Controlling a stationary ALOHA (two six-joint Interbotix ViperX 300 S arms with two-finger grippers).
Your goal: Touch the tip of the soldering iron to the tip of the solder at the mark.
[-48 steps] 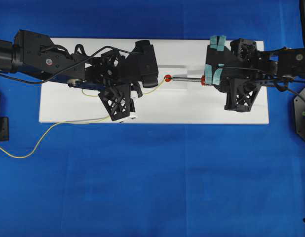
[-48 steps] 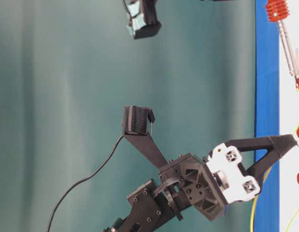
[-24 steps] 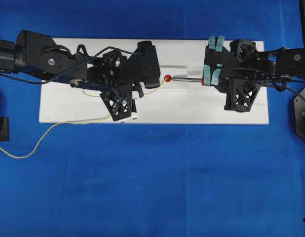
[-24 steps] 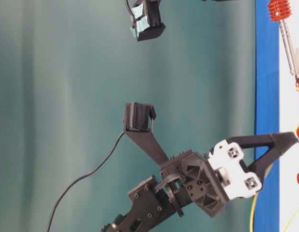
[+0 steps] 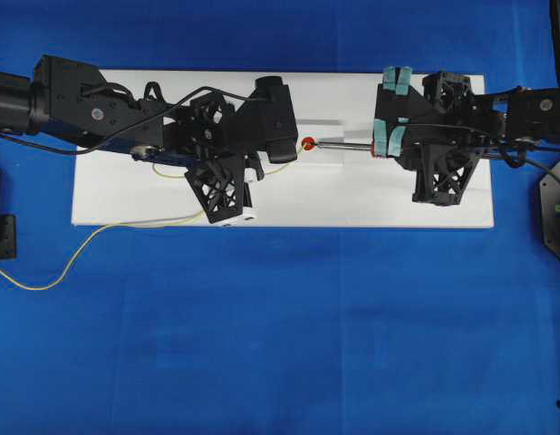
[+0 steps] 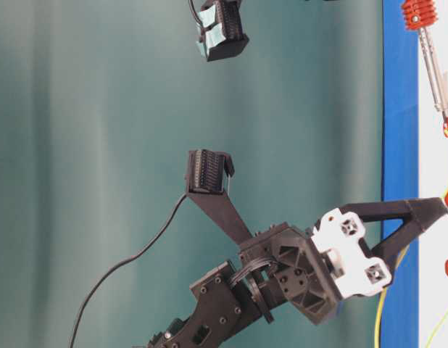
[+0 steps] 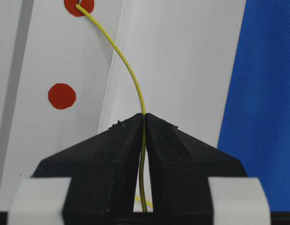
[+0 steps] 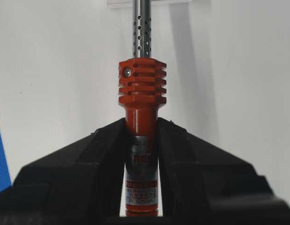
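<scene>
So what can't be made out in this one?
- Soldering iron tip: cut off by the right wrist view's top edge.
- Iron-to-solder contact at the mark: too small overhead; the left wrist view crops it.
- Left gripper fingertips: hidden overhead under its arm.

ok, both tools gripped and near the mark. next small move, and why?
Probably just a tiny corrective nudge, or hold. The left gripper pinches the solder, whose tip lies on the red mark. The right gripper clamps the soldering iron, and its tip appears at that mark too. Whether the tips actually touch can't be confirmed.
</scene>
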